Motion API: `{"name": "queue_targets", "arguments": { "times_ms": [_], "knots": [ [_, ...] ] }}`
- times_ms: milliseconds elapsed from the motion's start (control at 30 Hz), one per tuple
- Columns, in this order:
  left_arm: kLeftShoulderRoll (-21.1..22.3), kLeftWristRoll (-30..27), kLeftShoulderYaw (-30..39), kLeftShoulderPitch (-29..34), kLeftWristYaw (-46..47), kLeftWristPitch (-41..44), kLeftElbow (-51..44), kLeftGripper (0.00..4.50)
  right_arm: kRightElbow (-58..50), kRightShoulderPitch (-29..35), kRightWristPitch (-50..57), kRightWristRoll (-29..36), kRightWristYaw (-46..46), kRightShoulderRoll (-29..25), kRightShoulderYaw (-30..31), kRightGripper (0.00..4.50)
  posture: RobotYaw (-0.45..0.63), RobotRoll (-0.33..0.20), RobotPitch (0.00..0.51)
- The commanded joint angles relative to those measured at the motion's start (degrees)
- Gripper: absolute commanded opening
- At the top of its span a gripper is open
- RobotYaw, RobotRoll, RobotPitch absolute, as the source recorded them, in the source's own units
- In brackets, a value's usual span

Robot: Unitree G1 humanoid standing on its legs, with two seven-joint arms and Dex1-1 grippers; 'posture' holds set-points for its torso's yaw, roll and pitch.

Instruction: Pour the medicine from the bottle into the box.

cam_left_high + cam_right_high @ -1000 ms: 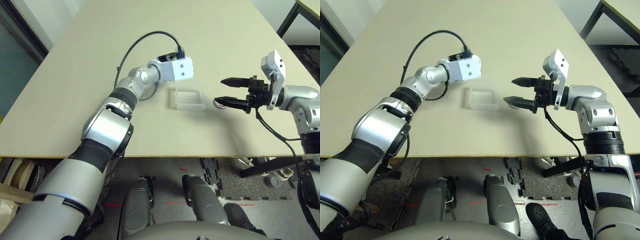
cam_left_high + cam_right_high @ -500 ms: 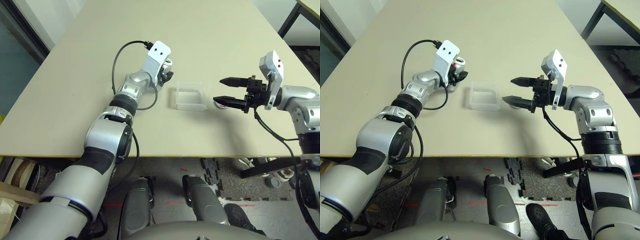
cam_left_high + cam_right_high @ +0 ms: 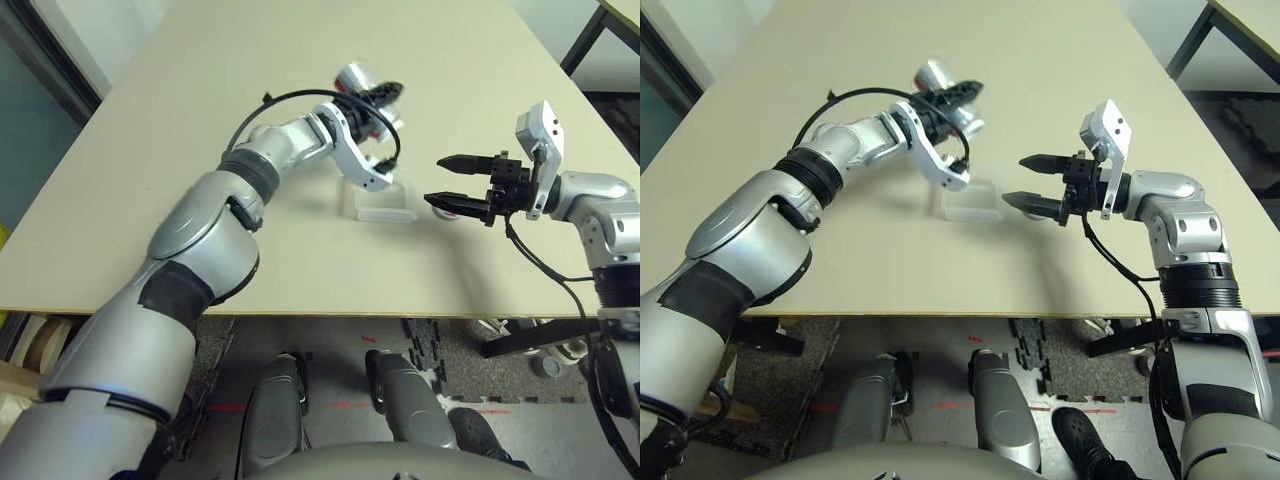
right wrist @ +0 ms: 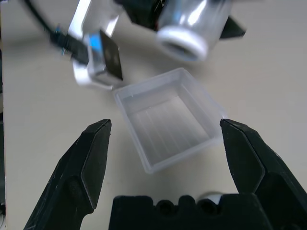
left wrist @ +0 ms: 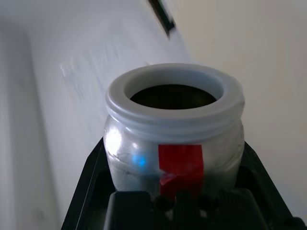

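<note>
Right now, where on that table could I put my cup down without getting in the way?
The far end of the table is bare, as is the front strip by the near edge. It is crowded mid-table: left hand tipping the bottle over the box, right hand beside it.

No readable text; the bottle [image 5: 172, 139] bears only a plain red stripe

A pale beige table [image 3: 200, 120] fills the scene (dark table legs [image 3: 580, 40] stand at far right).

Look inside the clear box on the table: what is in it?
The box looks empty, its ribbed floor bare; no medicine shows. The uncapped bottle in the left gripper hangs above its far edge.
</note>
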Motion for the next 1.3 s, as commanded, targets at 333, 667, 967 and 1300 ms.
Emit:
{"name": "queue_targets", "arguments": {
  "times_ms": [333, 667, 967, 1300],
  "knots": [
    [-1.1, -1.8, 1.4, -2.1, -3.2, -2.5, 3.6, 2.64, -1.2, 1.0, 0.6, 1.1, -0.7, 0.3, -0.3, 4.5, -0.23, 0.0, 0.162],
    [-1.0, -43.7, 42.7, 6.5, -44.1, 5.8, 2.9, 2.64, -1.3, 1.2, 0.4, 0.7, -0.3, 0.1, 0.3, 4.5, -0.22, 0.0, 0.166],
    [-2.0, -65.4, 65.0, 14.8, -51.6, 17.3, -0.5, 2.64, -1.5, 1.2, 0.2, 0.3, -0.1, 0.3, 0.9, 4.5, -0.21, 0.0, 0.164],
    [-3.3, -72.0, 71.4, 19.9, -54.6, 12.3, -2.3, 2.64, -1.5, 0.8, 0.3, 0.0, 0.1, 0.1, 1.2, 4.5, -0.22, 0.0, 0.157]
  ]
}}
